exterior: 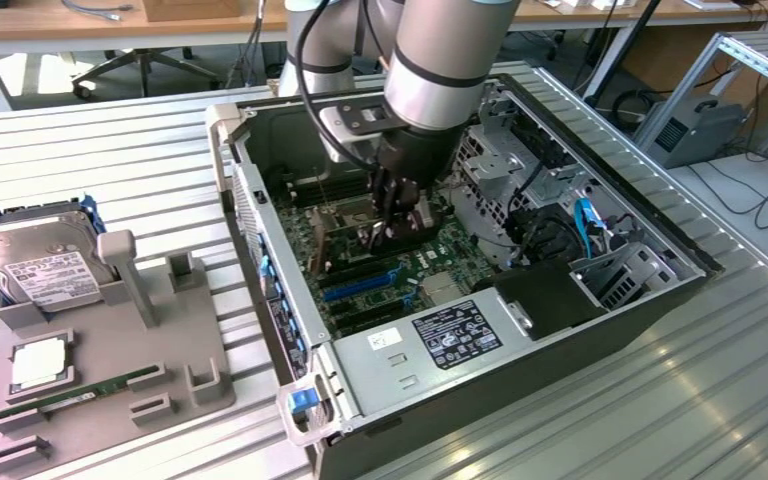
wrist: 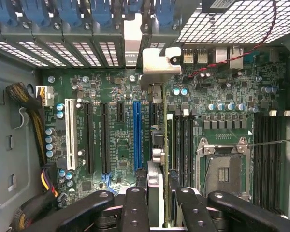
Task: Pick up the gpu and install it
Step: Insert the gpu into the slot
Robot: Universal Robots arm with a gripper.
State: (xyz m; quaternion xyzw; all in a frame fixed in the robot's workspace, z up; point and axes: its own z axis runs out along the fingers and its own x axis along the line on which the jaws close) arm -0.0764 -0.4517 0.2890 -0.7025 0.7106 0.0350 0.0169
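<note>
1. I see the gripper (exterior: 391, 222) down inside the case (exterior: 240, 170), over the motherboard (wrist: 111, 92).
2. Its jaws are pinching the gpu (wrist: 158, 145), which stands edge-on between them.
3. The gpu runs out from the jaws just beside the blue slot (wrist: 137, 135), with its bracket (wrist: 159, 63) at the case's rear wall.
</note>
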